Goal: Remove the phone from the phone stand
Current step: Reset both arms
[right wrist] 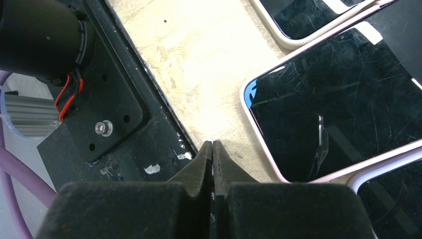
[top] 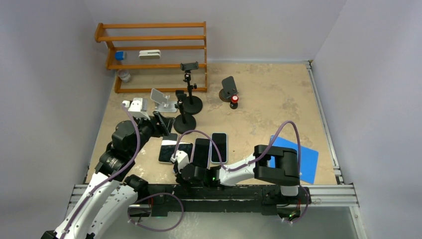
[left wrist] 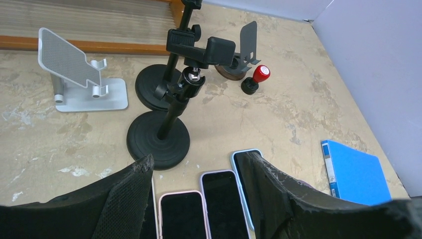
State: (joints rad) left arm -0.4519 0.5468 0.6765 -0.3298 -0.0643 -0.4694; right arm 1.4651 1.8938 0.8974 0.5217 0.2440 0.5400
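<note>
My left hand (left wrist: 199, 159), fingers apart, faces the stand (left wrist: 158, 138), whose clamp (left wrist: 199, 47) looks empty. Just beneath it the phones (top: 201, 151) lie flat in a row on the counter (top: 278, 109), long axes running away from me. My right hand (right wrist: 213, 149), fingers pressed together, sits low at their near ends.

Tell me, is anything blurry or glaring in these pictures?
Top external: even, soft light, faint shadows, all sharp. Left wrist: black stand crisp; the jaws at the bottom edge look dark and soft. Right wrist: the pink-rimmed phone screen mirrors a pale glint and shows scratches.
</note>
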